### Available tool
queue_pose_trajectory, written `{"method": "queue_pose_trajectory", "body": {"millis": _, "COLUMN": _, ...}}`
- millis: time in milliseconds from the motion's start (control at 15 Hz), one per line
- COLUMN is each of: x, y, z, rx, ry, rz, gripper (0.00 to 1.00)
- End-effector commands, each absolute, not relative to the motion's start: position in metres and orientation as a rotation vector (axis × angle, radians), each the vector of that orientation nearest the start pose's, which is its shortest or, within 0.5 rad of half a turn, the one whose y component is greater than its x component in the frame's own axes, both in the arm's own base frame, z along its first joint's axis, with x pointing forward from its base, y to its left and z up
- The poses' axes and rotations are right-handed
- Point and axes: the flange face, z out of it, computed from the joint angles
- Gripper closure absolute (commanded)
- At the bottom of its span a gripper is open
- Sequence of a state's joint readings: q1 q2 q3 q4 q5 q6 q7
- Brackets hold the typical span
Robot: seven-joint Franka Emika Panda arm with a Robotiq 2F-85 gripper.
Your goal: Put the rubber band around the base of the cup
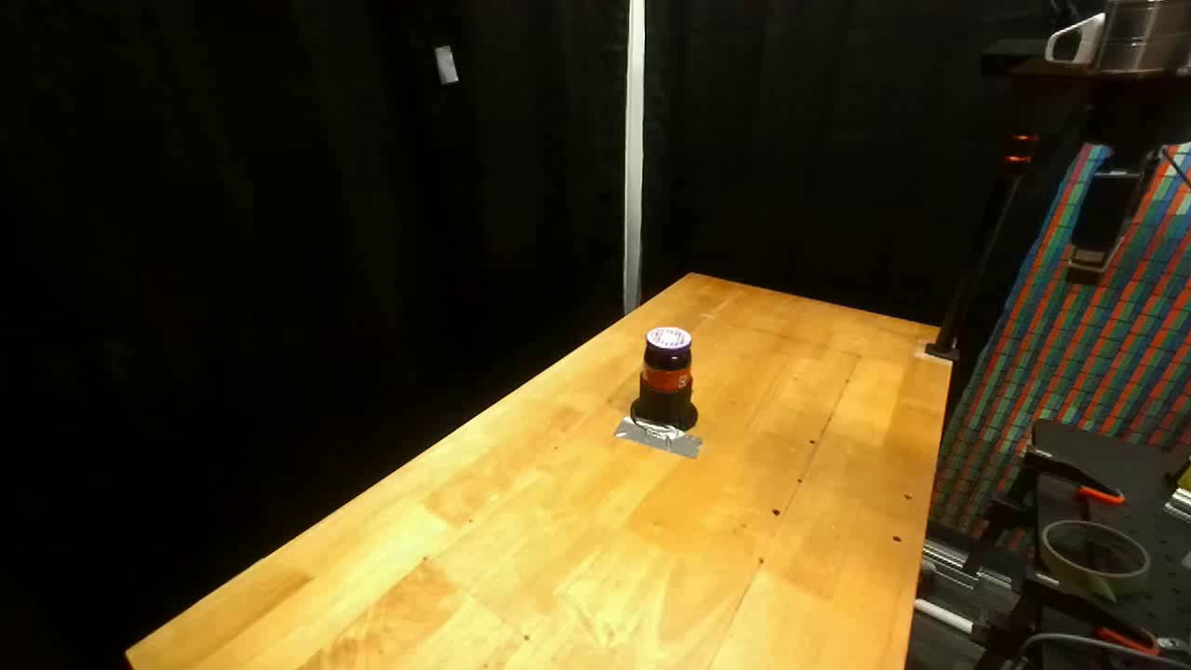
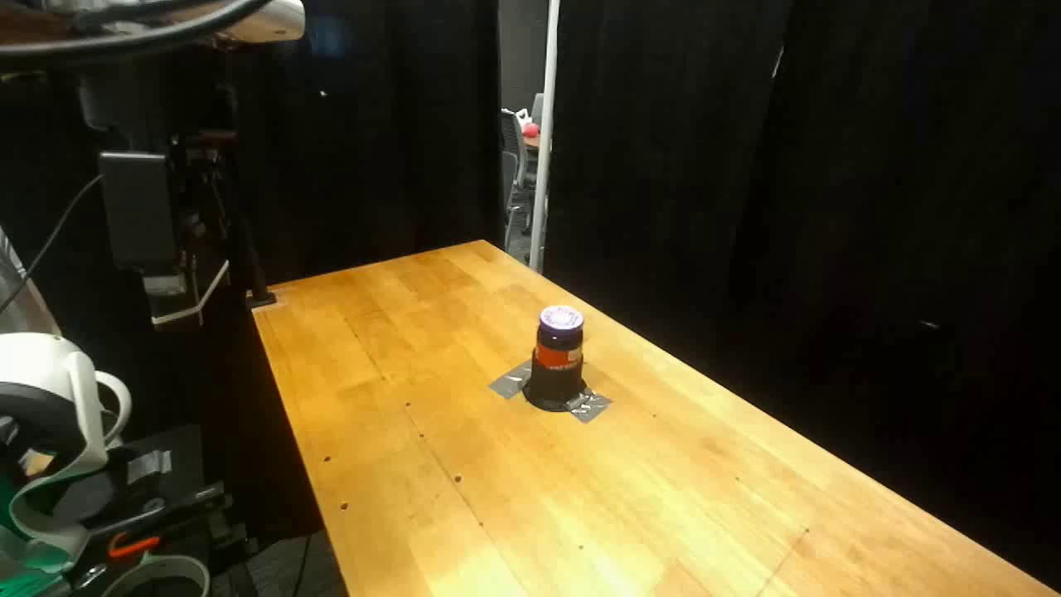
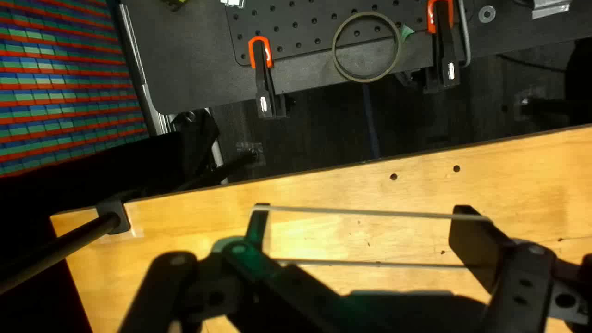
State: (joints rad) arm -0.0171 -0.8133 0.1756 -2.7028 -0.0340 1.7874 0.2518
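The cup point(image 1: 668, 380) stands upright on the wooden table in both exterior views point(image 2: 559, 358), dark with an orange-red band and a pale patterned top. Its black base is held to the table by grey tape point(image 2: 590, 406). The cup is out of the wrist view. My gripper point(image 3: 365, 233) is open, its fingers wide apart. A pale rubber band point(image 3: 360, 212) is stretched around both fingers as a long loop, with nothing else between them. In an exterior view the gripper point(image 2: 189, 292) hangs beside the table's far corner, away from the cup, and the rubber band point(image 2: 214, 284) shows there.
The wooden table point(image 1: 577, 521) has a black pole mount point(image 3: 113, 217) at one corner, near the gripper. Beside the table, a black bench point(image 3: 194, 69) carries orange-tipped clamps point(image 3: 261, 53) and a tape ring point(image 3: 340, 64). Black curtains point(image 1: 279, 233) stand behind the table.
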Motion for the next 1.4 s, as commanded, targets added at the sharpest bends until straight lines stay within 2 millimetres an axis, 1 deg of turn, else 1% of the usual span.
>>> {"method": "queue_pose_trajectory", "body": {"millis": 0, "x": 0.293, "y": 0.043, "z": 0.451, "rx": -3.307, "ry": 0.241, "rz": 0.131, "gripper": 0.0}}
{"method": "queue_pose_trajectory", "body": {"millis": 533, "x": 0.293, "y": 0.043, "z": 0.452, "rx": -3.307, "ry": 0.241, "rz": 0.127, "gripper": 0.0}}
{"method": "queue_pose_trajectory", "body": {"millis": 600, "x": 0.302, "y": 0.053, "z": 0.458, "rx": -3.31, "ry": 0.196, "rz": 0.055, "gripper": 0.0}}
{"method": "queue_pose_trajectory", "body": {"millis": 667, "x": 0.311, "y": 0.06, "z": 0.46, "rx": -3.318, "ry": 0.192, "rz": 0.011, "gripper": 0.0}}
{"method": "queue_pose_trajectory", "body": {"millis": 733, "x": 0.326, "y": 0.07, "z": 0.461, "rx": -3.309, "ry": 0.146, "rz": -0.038, "gripper": 0.0}}
{"method": "queue_pose_trajectory", "body": {"millis": 800, "x": 0.337, "y": 0.077, "z": 0.462, "rx": -3.301, "ry": 0.114, "rz": -0.08, "gripper": 0.0}}
{"method": "queue_pose_trajectory", "body": {"millis": 867, "x": 0.356, "y": 0.088, "z": 0.461, "rx": -3.284, "ry": 0.065, "rz": -0.126, "gripper": 0.0}}
{"method": "queue_pose_trajectory", "body": {"millis": 933, "x": 0.37, "y": 0.096, "z": 0.461, "rx": -3.273, "ry": 0.037, "rz": -0.179, "gripper": 0.0}}
{"method": "queue_pose_trajectory", "body": {"millis": 1000, "x": 0.389, "y": 0.105, "z": 0.457, "rx": -3.257, "ry": -0.008, "rz": -0.214, "gripper": 0.0}}
{"method": "queue_pose_trajectory", "body": {"millis": 1133, "x": 0.419, "y": 0.122, "z": 0.451, "rx": -3.233, "ry": -0.068, "rz": -0.269, "gripper": 0.0}}
{"method": "queue_pose_trajectory", "body": {"millis": 1333, "x": 0.468, "y": 0.147, "z": 0.436, "rx": -3.19, "ry": -0.122, "rz": -0.298, "gripper": 0.0}}
